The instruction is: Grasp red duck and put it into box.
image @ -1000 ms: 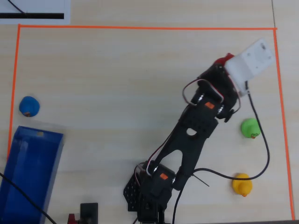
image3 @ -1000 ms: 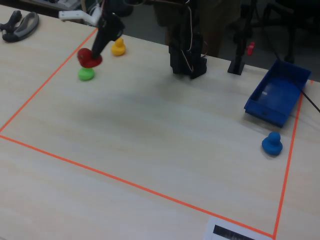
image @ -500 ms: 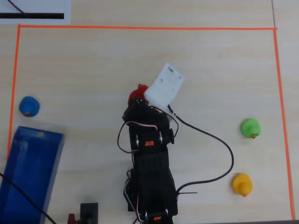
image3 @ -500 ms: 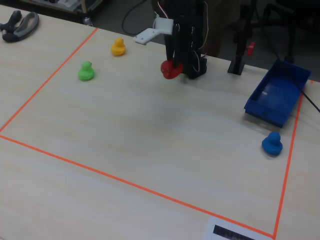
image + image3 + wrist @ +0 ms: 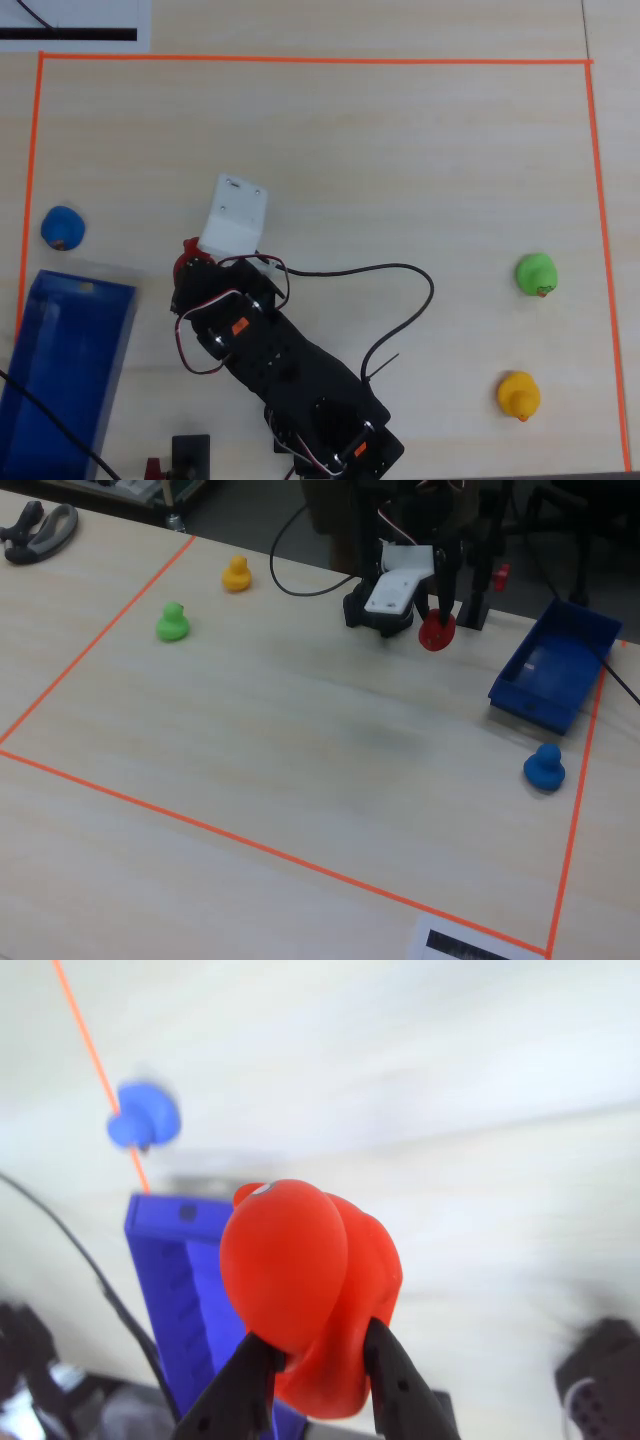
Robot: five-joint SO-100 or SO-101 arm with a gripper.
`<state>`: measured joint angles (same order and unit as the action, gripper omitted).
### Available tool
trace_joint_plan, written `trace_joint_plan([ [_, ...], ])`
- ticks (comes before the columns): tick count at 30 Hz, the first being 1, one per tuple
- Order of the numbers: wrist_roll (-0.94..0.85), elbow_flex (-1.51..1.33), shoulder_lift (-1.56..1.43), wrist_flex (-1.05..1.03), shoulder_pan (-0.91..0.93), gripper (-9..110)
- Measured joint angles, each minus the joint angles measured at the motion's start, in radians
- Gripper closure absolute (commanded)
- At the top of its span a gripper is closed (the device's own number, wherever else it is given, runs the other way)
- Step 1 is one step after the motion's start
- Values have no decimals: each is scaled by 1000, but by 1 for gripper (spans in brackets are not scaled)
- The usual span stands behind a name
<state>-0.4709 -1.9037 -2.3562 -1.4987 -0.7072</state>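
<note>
My gripper [image 5: 318, 1352] is shut on the red duck [image 5: 305, 1285], with a black finger pressed on each side of its lower body. In the fixed view the red duck [image 5: 436, 632] hangs above the table, left of the blue box [image 5: 556, 666]. From overhead only a sliver of the red duck [image 5: 186, 257] shows beside the white wrist camera housing [image 5: 233, 215], to the right of the box [image 5: 60, 370]. In the wrist view the box [image 5: 185, 1300] lies behind and below the duck.
A blue duck [image 5: 62, 228] sits above the box near the left orange tape line [image 5: 30, 180]. A green duck [image 5: 536, 274] and a yellow duck [image 5: 519, 395] stand at the right. A black cable [image 5: 400, 300] loops across the table from the arm.
The arm has swung from the right side across the middle to the left in the overhead view, carrying the red duck toward the box. The other ducks have not moved.
</note>
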Motion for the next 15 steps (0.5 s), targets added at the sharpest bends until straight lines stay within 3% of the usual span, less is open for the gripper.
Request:
trace_joint_plan([
  [7, 71, 12, 95, 57, -225, 101],
  [15, 29, 173, 189, 54, -330, 101],
])
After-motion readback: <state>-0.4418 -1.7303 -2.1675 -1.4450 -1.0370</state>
